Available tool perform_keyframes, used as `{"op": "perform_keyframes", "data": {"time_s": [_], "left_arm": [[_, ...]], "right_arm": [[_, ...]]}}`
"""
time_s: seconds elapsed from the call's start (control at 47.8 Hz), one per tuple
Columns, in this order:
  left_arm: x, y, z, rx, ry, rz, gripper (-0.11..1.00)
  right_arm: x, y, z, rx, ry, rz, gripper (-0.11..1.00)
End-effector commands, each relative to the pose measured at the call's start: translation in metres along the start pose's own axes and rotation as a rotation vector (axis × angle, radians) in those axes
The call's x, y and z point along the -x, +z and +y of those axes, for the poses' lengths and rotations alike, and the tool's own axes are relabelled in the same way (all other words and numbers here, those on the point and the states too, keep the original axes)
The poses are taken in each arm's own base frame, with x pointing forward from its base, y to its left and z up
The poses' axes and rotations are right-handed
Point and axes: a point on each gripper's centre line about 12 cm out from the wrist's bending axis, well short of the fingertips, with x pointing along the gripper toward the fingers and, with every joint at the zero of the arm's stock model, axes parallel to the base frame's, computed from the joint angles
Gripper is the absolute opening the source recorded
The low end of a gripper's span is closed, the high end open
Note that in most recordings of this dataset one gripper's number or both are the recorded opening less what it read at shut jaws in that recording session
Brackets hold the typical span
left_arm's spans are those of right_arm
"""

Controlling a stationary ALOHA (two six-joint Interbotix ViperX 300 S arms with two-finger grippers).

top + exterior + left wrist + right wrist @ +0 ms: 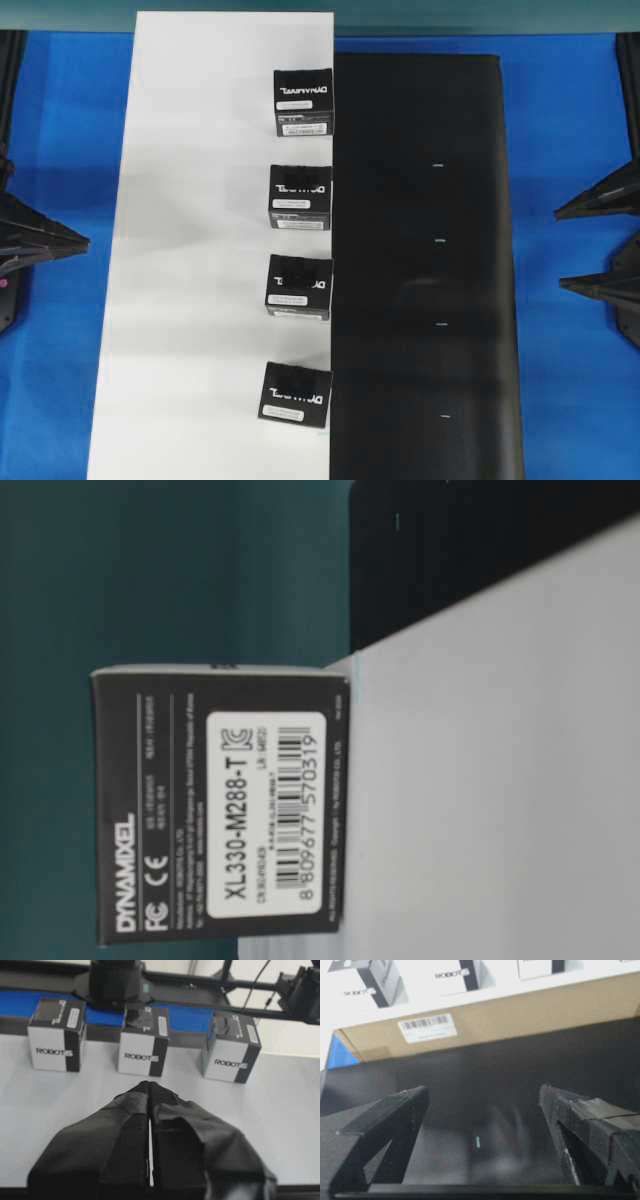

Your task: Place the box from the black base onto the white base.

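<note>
Several black DYNAMIXEL boxes stand in a column on the white base (200, 250), along its right edge: one box (303, 103) at the far end, one box (295, 394) nearest. The black base (430, 300) beside them carries only tiny white tick marks and no box. My left gripper (85, 242) hovers at the white base's left edge, shut and holding nothing; in its wrist view the gripper (150, 1085) points at the middle box (144, 1040). My right gripper (560, 248) sits open off the black base's right side, and the gripper (484, 1092) has only the black base (485, 1070) between its fingers.
Blue table (60, 130) surrounds both sheets. The table-level view shows one box (220, 805) close up on the white base (500, 780), with the black base (450, 550) behind. The white base's brown cardboard edge (520, 1015) with a barcode label faces the right wrist camera.
</note>
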Motion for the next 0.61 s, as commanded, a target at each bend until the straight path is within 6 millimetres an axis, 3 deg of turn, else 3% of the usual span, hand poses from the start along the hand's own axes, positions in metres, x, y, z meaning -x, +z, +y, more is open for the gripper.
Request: {"op": "perform_keyframes", "data": {"time_s": [0.0,0.586], "left_arm": [[-0.0018,0.0062,-0.0009,-0.005,-0.002,-0.011,-0.02],[-0.0019,0.0057,-0.0012,-0.005,-0.004,-0.010,-0.02]], "right_arm": [[0.0029,0.0020,0.0002,-0.004,0.006,-0.015,0.99],[0.0065,-0.0004,-0.0001,0.033,0.028,-0.065,0.99]]}}
